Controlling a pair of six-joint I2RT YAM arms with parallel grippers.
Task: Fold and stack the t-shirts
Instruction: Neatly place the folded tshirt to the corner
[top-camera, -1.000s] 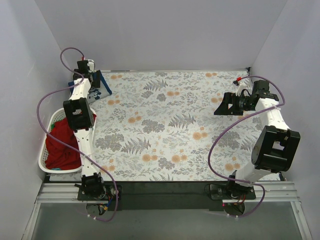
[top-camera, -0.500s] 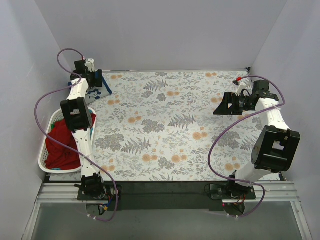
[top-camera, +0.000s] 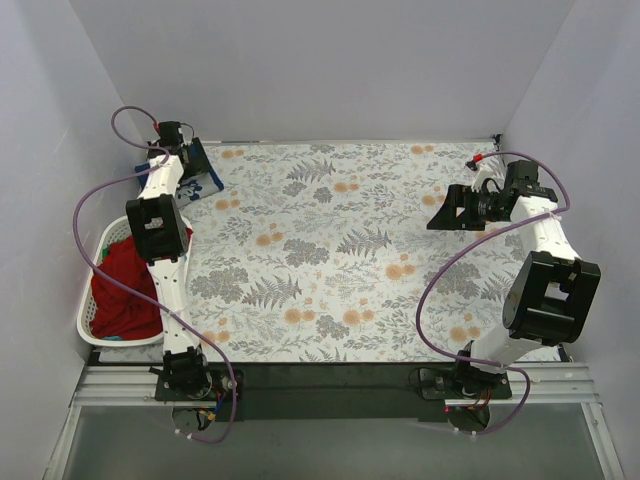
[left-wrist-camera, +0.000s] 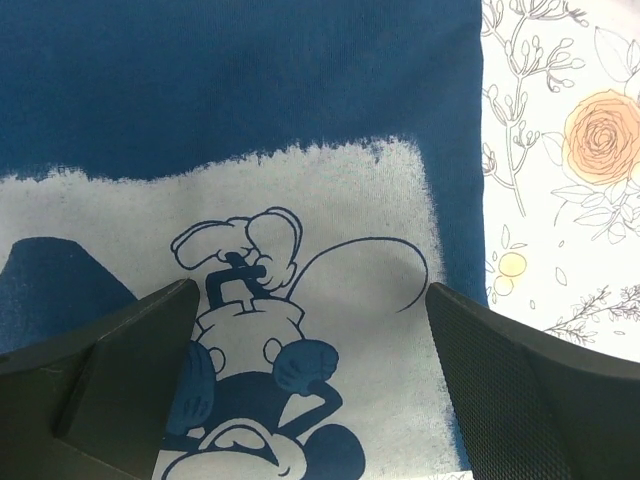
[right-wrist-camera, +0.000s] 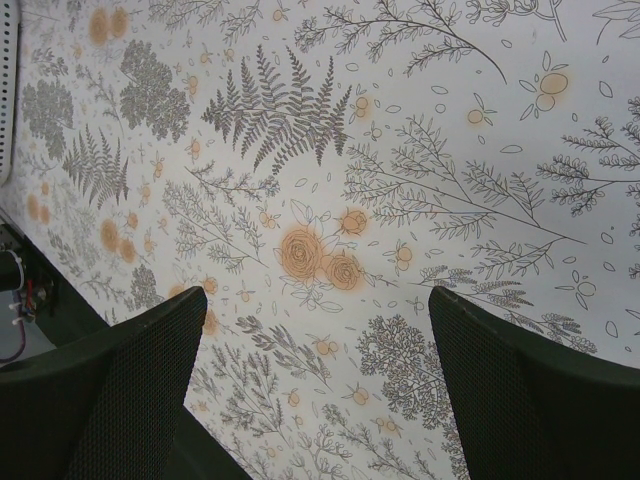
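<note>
A folded dark navy t-shirt (top-camera: 203, 181) with a white printed graphic lies at the table's far left corner. It fills the left wrist view (left-wrist-camera: 250, 100), its right edge against the floral cover. My left gripper (top-camera: 188, 163) is open just above it, empty, with its fingers on either side of the graphic (left-wrist-camera: 310, 300). A red t-shirt (top-camera: 125, 290) is heaped in the white basket (top-camera: 84, 300); a sliver of teal cloth (top-camera: 117, 338) shows at its near end. My right gripper (top-camera: 441, 213) is open and empty, over bare cover at the right (right-wrist-camera: 315, 300).
The grey-and-orange floral cover (top-camera: 340, 250) spreads over the table. Pale grey walls close in on three sides. The basket stands on the table at its left edge beside the left arm. A dark rail (top-camera: 330, 375) runs along the near edge.
My left wrist has shifted a little back and to the right. The navy shirt still lies flat with its graphic showing. The right arm has not moved.
</note>
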